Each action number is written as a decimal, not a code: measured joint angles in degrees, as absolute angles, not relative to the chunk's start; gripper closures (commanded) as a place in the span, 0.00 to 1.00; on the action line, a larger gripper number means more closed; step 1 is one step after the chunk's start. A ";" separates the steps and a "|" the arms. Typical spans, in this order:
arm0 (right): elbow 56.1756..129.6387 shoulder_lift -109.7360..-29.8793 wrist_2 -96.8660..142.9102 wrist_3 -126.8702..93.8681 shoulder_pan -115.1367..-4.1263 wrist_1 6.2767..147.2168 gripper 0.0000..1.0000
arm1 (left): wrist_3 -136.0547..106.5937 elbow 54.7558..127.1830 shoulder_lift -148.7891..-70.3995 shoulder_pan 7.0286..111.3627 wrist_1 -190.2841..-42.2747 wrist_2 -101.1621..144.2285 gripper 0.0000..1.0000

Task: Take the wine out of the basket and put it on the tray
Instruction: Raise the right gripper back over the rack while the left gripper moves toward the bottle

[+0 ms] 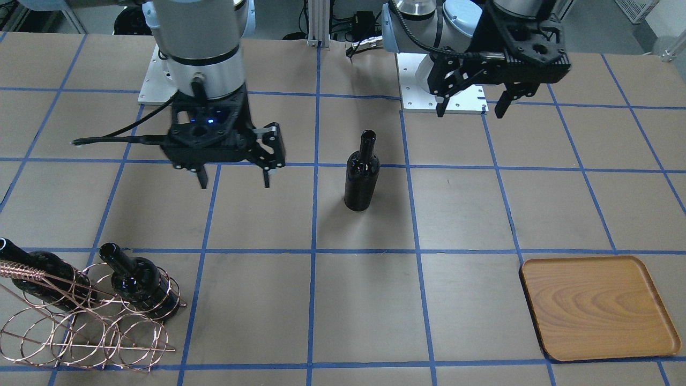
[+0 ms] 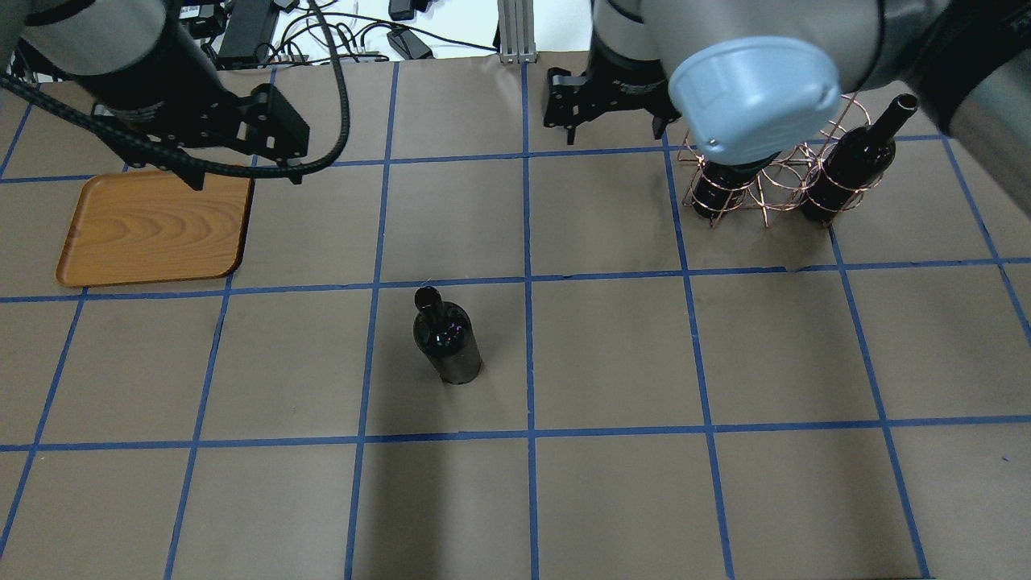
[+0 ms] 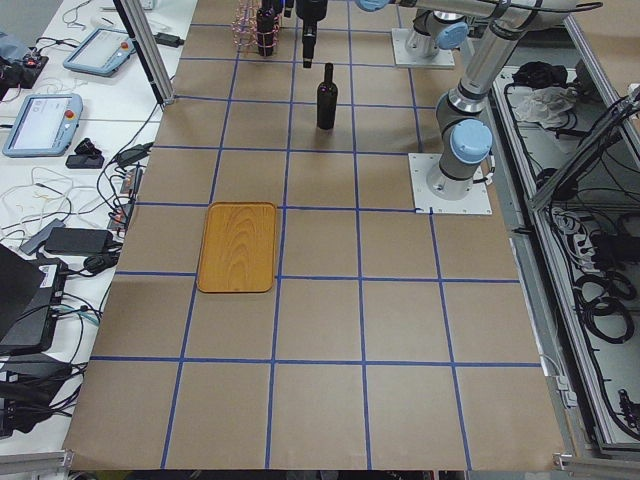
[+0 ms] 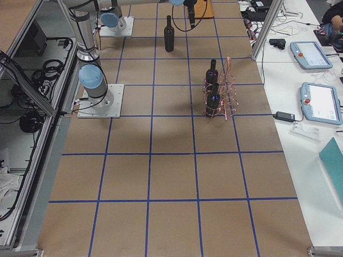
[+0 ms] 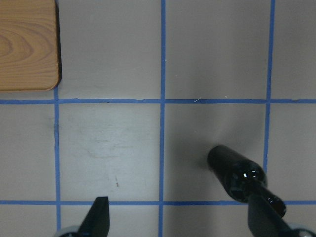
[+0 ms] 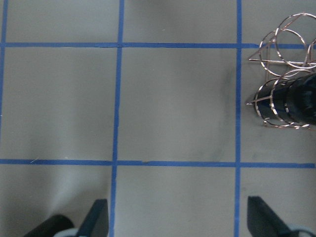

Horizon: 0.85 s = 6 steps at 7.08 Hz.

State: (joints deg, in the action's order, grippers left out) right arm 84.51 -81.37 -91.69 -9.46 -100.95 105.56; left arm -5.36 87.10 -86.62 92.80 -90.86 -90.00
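Observation:
One black wine bottle stands upright on the table's middle, also in the overhead view and the left wrist view. Two more bottles lie in the copper wire basket, which also shows in the overhead view and the right wrist view. The wooden tray is empty. My left gripper is open and empty, up in the air between the tray and the standing bottle. My right gripper is open and empty, between the standing bottle and the basket.
Brown table with a blue tape grid. The two arm base plates sit at the robot's edge. An aluminium post and cables stand at the far edge in the overhead view.

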 measured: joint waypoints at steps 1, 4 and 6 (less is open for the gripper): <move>84.67 -83.08 -91.64 -6.77 -97.33 105.34 0.00 | -10.72 87.10 -87.89 96.24 -88.56 -90.14 0.00; 86.12 -86.31 -89.80 -2.77 -94.72 100.85 0.00 | -21.74 87.09 -91.21 104.56 -86.75 -93.34 0.00; 86.95 -87.10 -89.03 2.07 -94.53 94.75 0.00 | -23.89 87.02 -92.86 106.88 -86.51 -94.50 0.00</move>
